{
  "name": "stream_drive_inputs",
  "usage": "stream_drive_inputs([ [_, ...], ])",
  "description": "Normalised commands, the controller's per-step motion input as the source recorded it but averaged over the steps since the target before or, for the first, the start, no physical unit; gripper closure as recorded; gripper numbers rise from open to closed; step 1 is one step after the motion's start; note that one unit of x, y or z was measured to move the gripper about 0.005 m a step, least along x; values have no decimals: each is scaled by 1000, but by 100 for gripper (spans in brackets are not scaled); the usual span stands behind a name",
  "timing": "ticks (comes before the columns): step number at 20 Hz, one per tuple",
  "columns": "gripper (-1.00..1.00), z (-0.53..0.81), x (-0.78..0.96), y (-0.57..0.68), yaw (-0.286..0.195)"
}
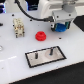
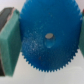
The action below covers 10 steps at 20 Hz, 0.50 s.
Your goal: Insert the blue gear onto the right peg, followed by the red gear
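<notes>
Pincer [image 1: 60, 26] grips the blue gear [image 2: 48, 41] between its pads [image 2: 10, 39], aloft above the plate [image 1: 46, 56] and beyond it. Step one looks underway: next, carry the gear over the right peg [image 1: 50, 50] and lower it. Red gear [image 1: 39, 36] waits near the plate.

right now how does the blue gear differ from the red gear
The blue gear is blue and held between the gripper fingers, above the table; the red gear is red and rests on the white table, untouched. The blue gear's teeth and centre hole show clearly in the wrist view; the red gear's teeth are too blurred to make out. Both are round, and neither is on the grey plate.
</notes>
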Motion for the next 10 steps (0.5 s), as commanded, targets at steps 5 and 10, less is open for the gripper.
stream_drive_inputs([
  [5, 100, 284, 623, -220, 0],
  [10, 100, 307, 717, -211, 0],
])
